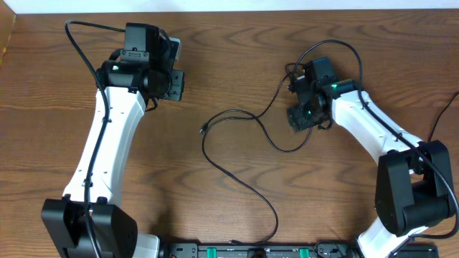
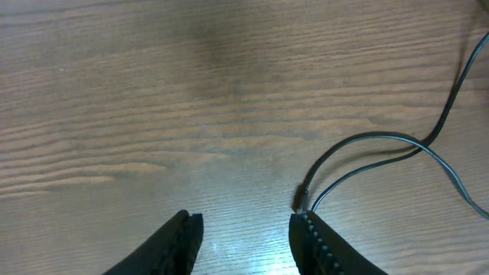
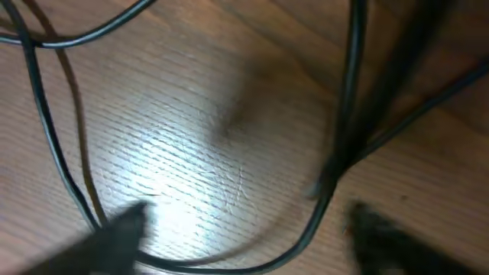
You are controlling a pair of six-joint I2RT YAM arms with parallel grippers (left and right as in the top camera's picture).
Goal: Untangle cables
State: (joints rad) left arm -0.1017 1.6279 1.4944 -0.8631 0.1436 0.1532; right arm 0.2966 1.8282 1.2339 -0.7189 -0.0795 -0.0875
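Black cables [image 1: 237, 154] are lying on the wood table [image 1: 237, 64], looping through the centre of the overhead frame and trailing down toward the bottom edge, with a plug end [image 1: 204, 130] sitting left of centre. No whitish cords are showing anywhere.

Left gripper [image 2: 244, 237] is hovering at the bottom of its wrist view with jaws apart and nothing between them; the plug tip [image 2: 300, 200] is sitting just beside the right-hand finger [image 2: 317, 244]; cannot tell whether they are touching. Right gripper [image 3: 244, 229] is blurring badly at the bottom of its view, jaws standing apart, a cable curve [image 3: 229, 263] running between them low down; it is not clamping anything as far as I can tell.

Handling, as a guess: the cords are looking thin, light and floppy, likely sliding easily on the smooth wood and springing back into loops. Best hold is probably just behind the plug, where the cord is stiffest, or on a free single run away from crossings.

The overhead is showing the whole layout and both arms, but is hiding the jaws under the wrist housings. The left wrist view is showing the plug and two strands crossing at the right of frame [image 2: 416, 145]. The right wrist view is showing several strands overlapping at upper right [image 3: 359, 114], too smeared to count.
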